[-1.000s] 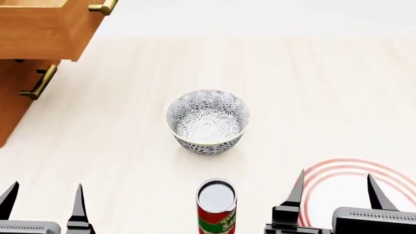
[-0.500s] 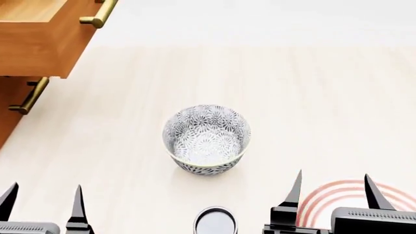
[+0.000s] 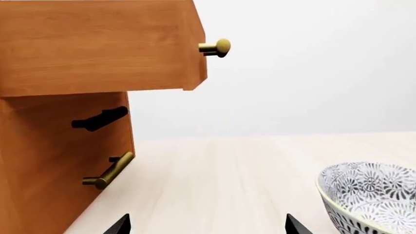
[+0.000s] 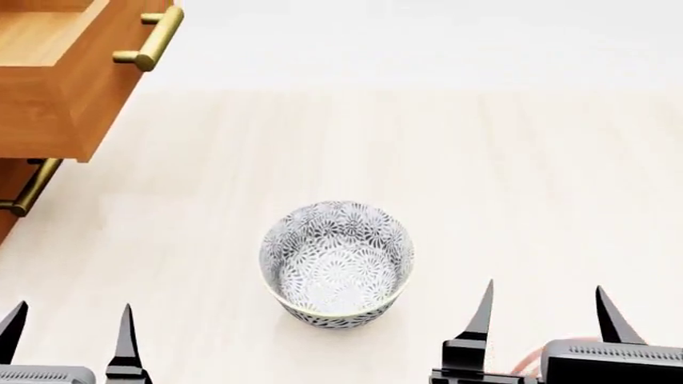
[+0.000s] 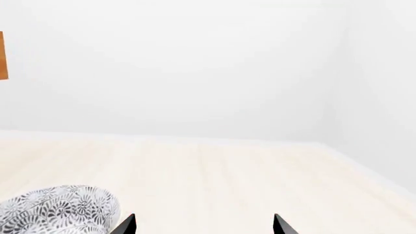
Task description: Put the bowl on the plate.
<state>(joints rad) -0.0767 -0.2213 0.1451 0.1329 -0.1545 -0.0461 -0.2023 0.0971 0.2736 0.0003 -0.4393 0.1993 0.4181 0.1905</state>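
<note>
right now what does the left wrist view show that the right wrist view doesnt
Only the left wrist view shows the wooden cabinet with its open top drawer, the brass knob-end handle and a lower brass handle. Only the right wrist view shows the room's far corner, where two white walls meet, with only a thin sliver of wood at its edge. Both show the patterned bowl on the pale tabletop and the tips of that arm's open gripper: left gripper, right gripper.

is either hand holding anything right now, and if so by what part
Nothing is held. The left hand and the right hand are both open and empty, and the bowl sits free on the table between them.
</note>
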